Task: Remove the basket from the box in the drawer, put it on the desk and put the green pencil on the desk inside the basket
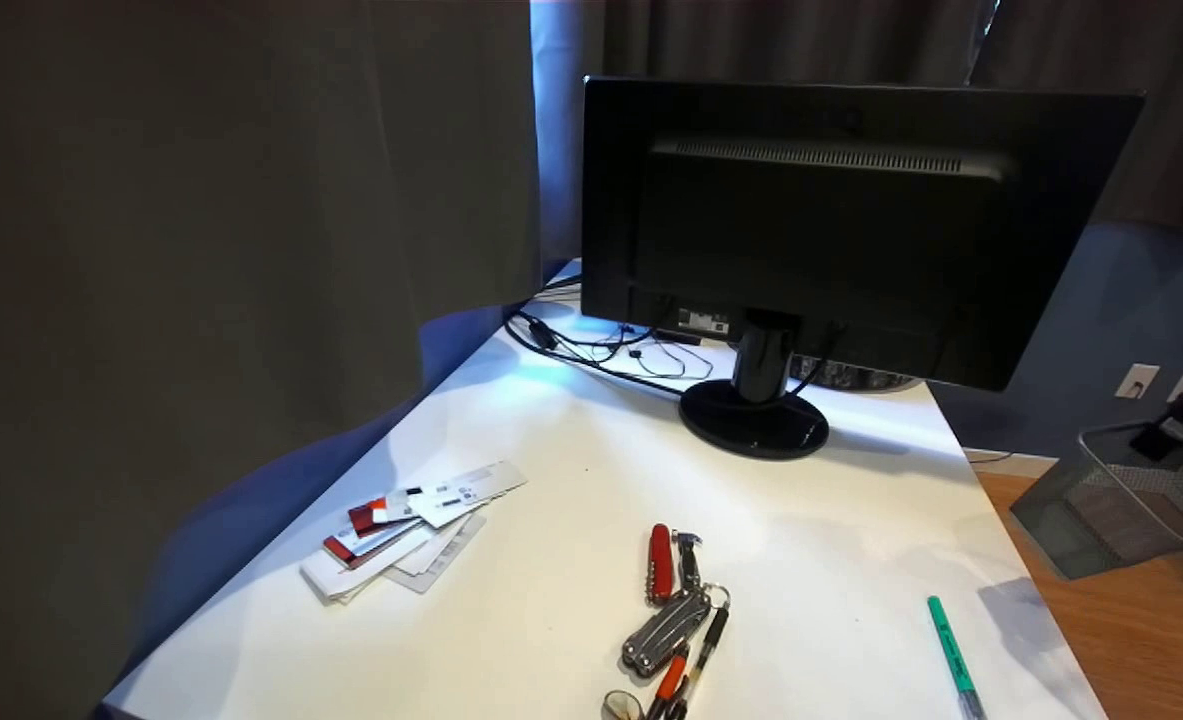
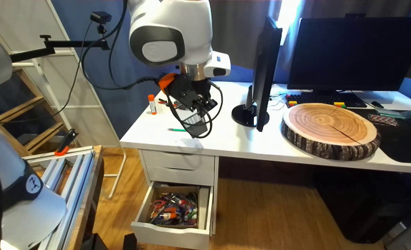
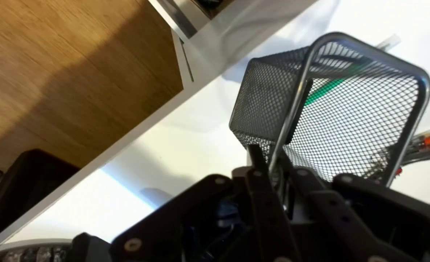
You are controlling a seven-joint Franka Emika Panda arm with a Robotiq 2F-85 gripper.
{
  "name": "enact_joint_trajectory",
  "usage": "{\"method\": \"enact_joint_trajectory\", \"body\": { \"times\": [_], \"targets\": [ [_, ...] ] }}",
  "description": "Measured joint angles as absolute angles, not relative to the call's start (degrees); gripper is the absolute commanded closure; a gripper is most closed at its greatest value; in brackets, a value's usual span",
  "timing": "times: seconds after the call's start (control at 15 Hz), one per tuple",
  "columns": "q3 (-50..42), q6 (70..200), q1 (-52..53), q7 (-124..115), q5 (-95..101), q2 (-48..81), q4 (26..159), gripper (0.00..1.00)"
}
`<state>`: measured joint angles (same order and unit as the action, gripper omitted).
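Basket (image 3: 331,123), dark wire mesh, hangs tilted in the air near the front edge of the worktop (image 1: 551,620), one side of its rim pinched by the claw (image 3: 269,153); whether it is wholly above the surface or partly past the edge I cannot tell. The green pencil (image 1: 954,652) lies on the worktop close to that edge, and the wrist view catches it beyond the basket, through the mesh. Lower down, a drawer (image 2: 170,236) stands pulled out, and the cardboard box (image 2: 179,189) inside it is heaped with small bright odds and ends (image 2: 177,208), red scissor handles (image 2: 158,204) among them, most too small to name.

That heap is plain in an exterior view, while the wrist view gets just a corner of the drawer. A loose pile of cards and papers (image 1: 406,530) shows only in an exterior view. A thick wood slice (image 2: 330,128) is whole in an exterior view, its bark alone at the lower left of the wrist view.

On the worktop stand a black monitor (image 1: 831,230) and an upright glue stick (image 2: 152,105); a red pocket knife (image 1: 660,565) and a folded multi-tool (image 1: 666,632) lie close together. Around are dark curtains (image 1: 251,250), a blue wall (image 1: 1111,290) and a wooden floor (image 2: 261,215)
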<state>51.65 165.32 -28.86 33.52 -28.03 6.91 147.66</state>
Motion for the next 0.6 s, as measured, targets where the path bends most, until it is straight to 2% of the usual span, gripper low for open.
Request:
{"method": "enact_joint_trajectory", "body": {
  "times": [0.6],
  "targets": [
    [52.3, 161.5, -28.7, 23.4, -30.3, 6.5, 144.7, 0.98]
  ]
}}
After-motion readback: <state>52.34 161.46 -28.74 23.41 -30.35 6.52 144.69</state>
